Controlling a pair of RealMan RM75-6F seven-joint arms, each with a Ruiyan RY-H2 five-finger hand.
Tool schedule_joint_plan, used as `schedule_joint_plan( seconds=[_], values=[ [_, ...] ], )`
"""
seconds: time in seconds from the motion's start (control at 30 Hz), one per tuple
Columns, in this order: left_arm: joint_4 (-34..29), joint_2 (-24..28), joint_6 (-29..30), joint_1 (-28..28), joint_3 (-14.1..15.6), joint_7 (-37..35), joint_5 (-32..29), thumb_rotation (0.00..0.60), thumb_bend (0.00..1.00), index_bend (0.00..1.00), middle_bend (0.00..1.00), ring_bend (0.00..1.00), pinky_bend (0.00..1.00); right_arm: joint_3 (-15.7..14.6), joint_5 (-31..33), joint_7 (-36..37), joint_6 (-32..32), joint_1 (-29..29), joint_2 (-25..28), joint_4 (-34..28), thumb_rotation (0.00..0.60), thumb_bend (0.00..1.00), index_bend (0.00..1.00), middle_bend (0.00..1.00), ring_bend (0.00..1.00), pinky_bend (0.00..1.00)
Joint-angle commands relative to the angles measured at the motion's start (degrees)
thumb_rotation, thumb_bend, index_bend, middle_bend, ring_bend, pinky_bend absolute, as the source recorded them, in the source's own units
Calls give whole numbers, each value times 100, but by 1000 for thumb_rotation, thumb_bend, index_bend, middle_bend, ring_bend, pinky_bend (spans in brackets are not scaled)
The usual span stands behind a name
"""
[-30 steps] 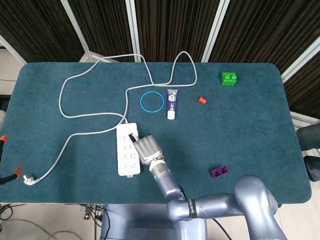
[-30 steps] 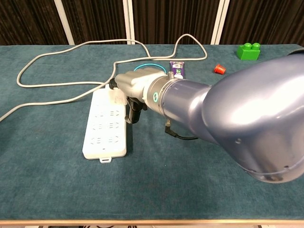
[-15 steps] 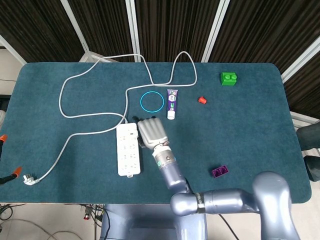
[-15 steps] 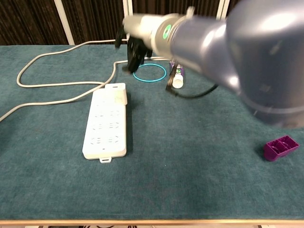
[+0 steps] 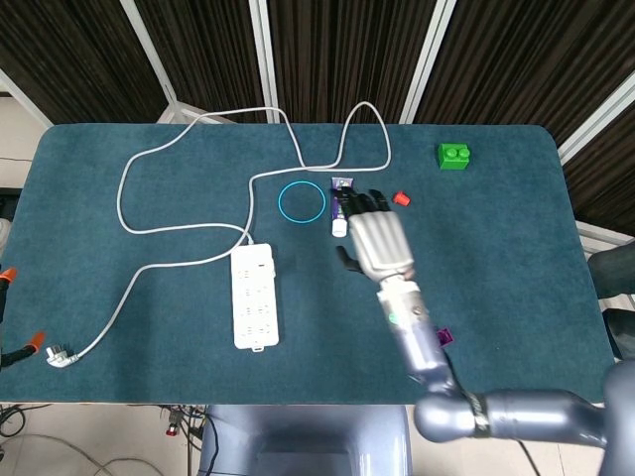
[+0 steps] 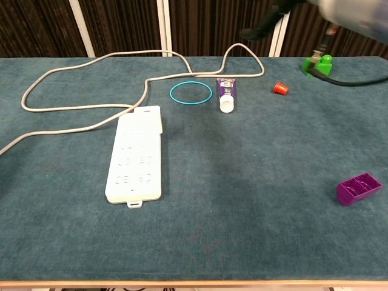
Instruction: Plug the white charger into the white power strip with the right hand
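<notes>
Tabletop: right hand now off power strip.

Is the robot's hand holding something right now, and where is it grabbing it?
Nothing. The right hand is open above the table, and the white charger sits plugged into the power strip.

The power strip lies left of centre on the table, the charger on its upper end; the ring sits above and right of it, the tube just right of the ring; the right hand hangs right of the strip, over the tube's right side; the cap lies right of the hand; the brick is upper right; the tray lower right.
</notes>
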Motion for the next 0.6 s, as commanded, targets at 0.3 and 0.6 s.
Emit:
schedule_joint_plan(
  seconds=[0.3, 0.6],
  values=[
    [155, -90, 4, -41, -67, -107, 11, 600, 154, 102, 0, 0, 0, -2712, -3955, 2161, 1902, -2766, 884, 831, 600, 411, 140, 127, 152, 115],
    [437, -76, -159, -142, -19, -407, 220, 600, 154, 102, 0, 0, 0, -2915, -4315, 2084, 1831, -3200, 992, 1274, 600, 411, 150, 127, 151, 115]
  ],
)
